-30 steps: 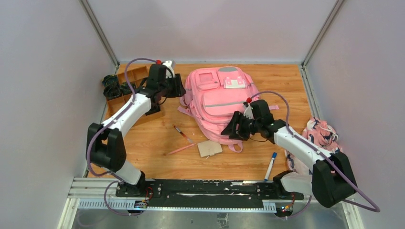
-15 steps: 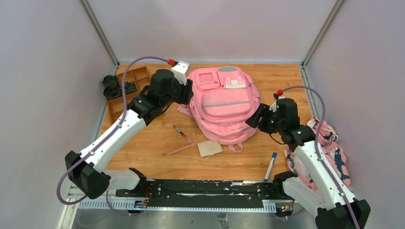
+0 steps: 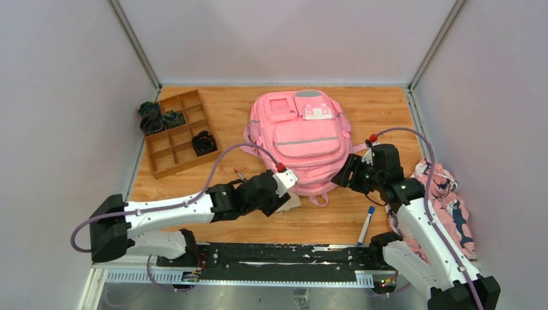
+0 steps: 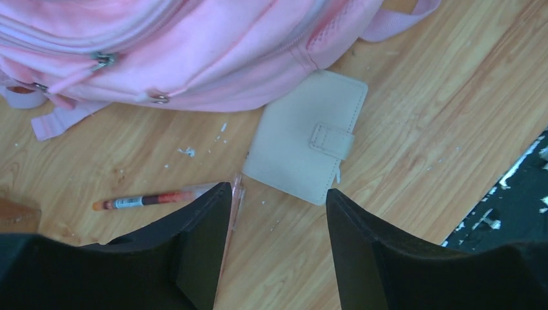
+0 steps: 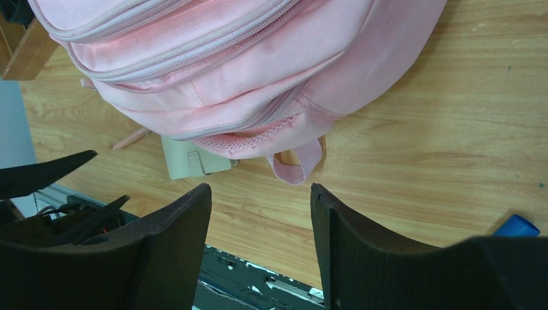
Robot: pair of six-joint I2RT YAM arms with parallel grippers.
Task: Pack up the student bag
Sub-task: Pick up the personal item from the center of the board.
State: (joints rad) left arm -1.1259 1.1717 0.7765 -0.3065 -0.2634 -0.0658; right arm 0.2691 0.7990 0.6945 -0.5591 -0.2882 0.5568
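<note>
Wooden bench [image 3: 381, 110]: student bag [image 3: 304, 139] flat at centre, front pockets up. Left gripper [image 4: 278, 194]: spread wide, low over beige wallet [image 4: 304, 145] lying just beside bag's near edge. Right gripper [image 5: 260, 188]: spread wide, near bag's near right corner.

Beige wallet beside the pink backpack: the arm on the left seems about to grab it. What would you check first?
1. Left gripper open: ok, jaws apart, nothing between them.
2. Wallet reachable: ok, flat on the wood, strap fastened, nothing on top.
3. Wallet free of the student bag: cannot tell, its far corner meets the bag's edge.
4. Clutter clear: not ok, a pink pencil lies beside one finger, a red pen just beyond.
5. Bag open for packing: not ok, no opening shows in any view.
6. Right gripper out of the way: ok, open, empty, at the bag's lower corner.
</note>
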